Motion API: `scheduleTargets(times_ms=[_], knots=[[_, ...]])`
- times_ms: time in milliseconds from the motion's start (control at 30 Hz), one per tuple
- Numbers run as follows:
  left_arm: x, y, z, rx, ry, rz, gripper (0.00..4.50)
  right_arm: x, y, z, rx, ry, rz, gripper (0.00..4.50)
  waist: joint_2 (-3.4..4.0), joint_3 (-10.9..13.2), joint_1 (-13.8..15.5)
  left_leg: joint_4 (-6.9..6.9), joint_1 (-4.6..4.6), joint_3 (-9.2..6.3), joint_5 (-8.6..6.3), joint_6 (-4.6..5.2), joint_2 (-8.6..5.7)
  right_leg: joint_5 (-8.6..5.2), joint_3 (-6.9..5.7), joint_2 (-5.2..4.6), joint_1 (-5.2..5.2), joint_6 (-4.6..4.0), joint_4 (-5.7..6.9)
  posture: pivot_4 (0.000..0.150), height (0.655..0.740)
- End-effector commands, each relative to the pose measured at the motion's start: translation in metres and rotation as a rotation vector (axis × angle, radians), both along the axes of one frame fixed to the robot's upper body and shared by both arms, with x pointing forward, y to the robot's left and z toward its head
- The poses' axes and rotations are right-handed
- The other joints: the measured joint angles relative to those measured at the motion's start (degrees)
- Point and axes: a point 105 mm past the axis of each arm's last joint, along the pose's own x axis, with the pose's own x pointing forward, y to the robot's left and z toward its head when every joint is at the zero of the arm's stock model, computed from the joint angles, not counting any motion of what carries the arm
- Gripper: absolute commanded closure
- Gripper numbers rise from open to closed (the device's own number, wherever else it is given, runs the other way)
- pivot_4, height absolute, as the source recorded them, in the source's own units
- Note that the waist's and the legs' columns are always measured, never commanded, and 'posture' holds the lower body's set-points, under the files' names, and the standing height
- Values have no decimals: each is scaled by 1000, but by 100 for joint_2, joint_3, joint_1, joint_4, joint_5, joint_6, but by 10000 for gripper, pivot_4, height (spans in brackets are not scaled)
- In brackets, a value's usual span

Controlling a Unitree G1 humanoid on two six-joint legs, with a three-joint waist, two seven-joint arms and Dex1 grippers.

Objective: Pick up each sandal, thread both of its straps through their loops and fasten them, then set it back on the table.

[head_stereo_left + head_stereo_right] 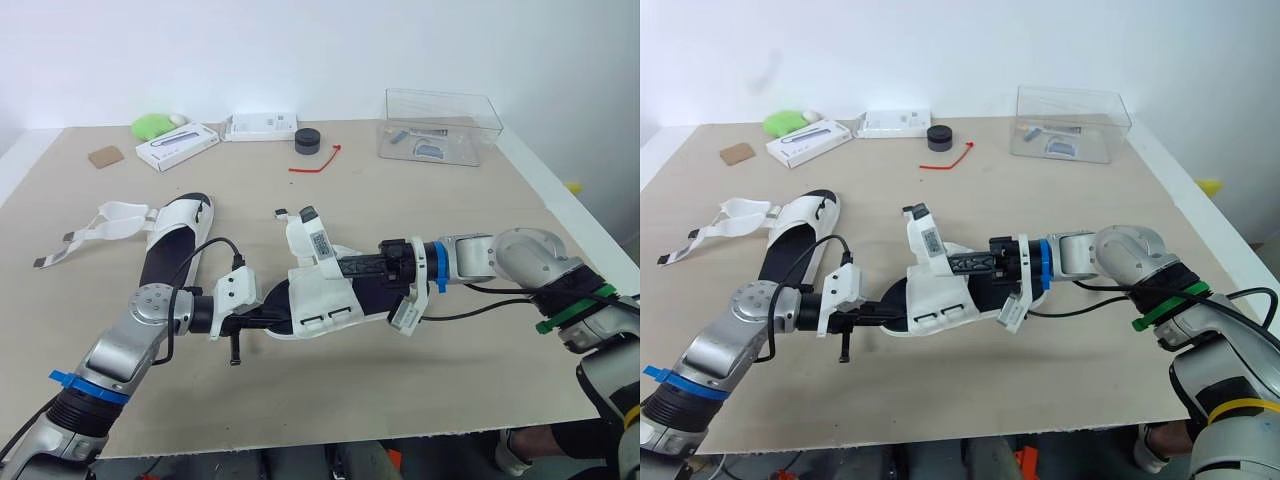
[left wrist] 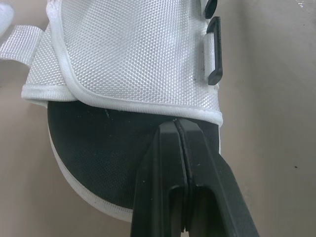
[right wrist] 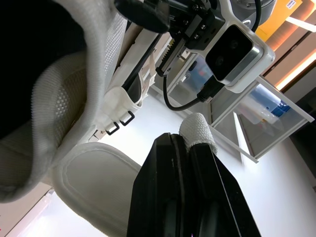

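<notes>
A white sandal with a black sole (image 1: 330,295) is held just above the table's middle, between both grippers. My left gripper (image 1: 282,318) is shut at its toe end, the fingertips (image 2: 176,126) pinched at the hem of the white mesh upper over the sole (image 2: 98,148). From the right, my right gripper (image 1: 335,265) is shut on a white strap (image 3: 197,129) that stands up from the sandal (image 1: 305,235). A second sandal (image 1: 175,240) lies flat at the left, its straps (image 1: 100,225) spread open on the table.
At the back stand a clear plastic box (image 1: 440,125), a black round puck (image 1: 307,140), a red tie (image 1: 318,160), two white boxes (image 1: 177,145) (image 1: 262,125), a green lump (image 1: 152,125) and a brown card (image 1: 105,156). The table's front edge (image 1: 330,435) is close.
</notes>
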Motion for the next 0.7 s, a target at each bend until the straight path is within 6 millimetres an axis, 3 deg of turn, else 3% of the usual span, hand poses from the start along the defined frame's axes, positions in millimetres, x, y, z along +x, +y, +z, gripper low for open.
scheduleTargets(times_ms=[33, 133, 300, 400, 533, 600, 700], knots=[[2, 5, 2, 24, -16, 11, 45000, -5, 3, 19, 44, -9, 31, 44449, 0, 0, 0, 0, 0, 0, 0, 0, 0, 0, 0, 0, 0, 0, 0, 1500, 7400], [1, 5, 1, 26, -14, 10, 45000, -12, 5, 18, 51, 89, 36, 44449, 0, 0, -1, 0, 0, -1, 0, 1, 1, -1, 0, 2, 0, -1, 0, 1500, 7400], [0, 5, 0, 28, -11, 5, 45000, -18, 4, 0, -9, 432, -13, 44449, -2, 0, -7, -1, 2, -1, -4, 7, 1, -2, 0, 2, 2, -2, -2, 1500, 7400], [2, 5, 0, 30, -12, 3, 45000, -23, 2, -5, -24, 571, -29, 34006, -3, 0, -9, -1, 5, -1, -6, 9, 1, -1, 0, 1, 7, -1, -3, 1500, 7400], [3, 4, -1, 32, -13, 0, 45000, -23, 0, -8, -41, 646, -80, 15323, -3, 0, -7, 0, 7, -1, -6, 10, 3, 0, 1, 2, 7, -2, -2, 1500, 7400], [3, 4, -1, 33, -12, -3, 45000, -24, -1, -7, -36, 663, -97, 1454, -3, -1, -6, 0, 9, -2, -6, 10, 6, 1, -1, 4, 9, -3, -2, 1500, 7400], [3, 4, -1, 33, -11, -5, 45000, -30, -5, -8, -11, 819, -151, 328, -4, -1, 2, 0, 10, -5, -6, 10, 8, 0, -6, 3, 12, -4, -1, 1500, 7400]])
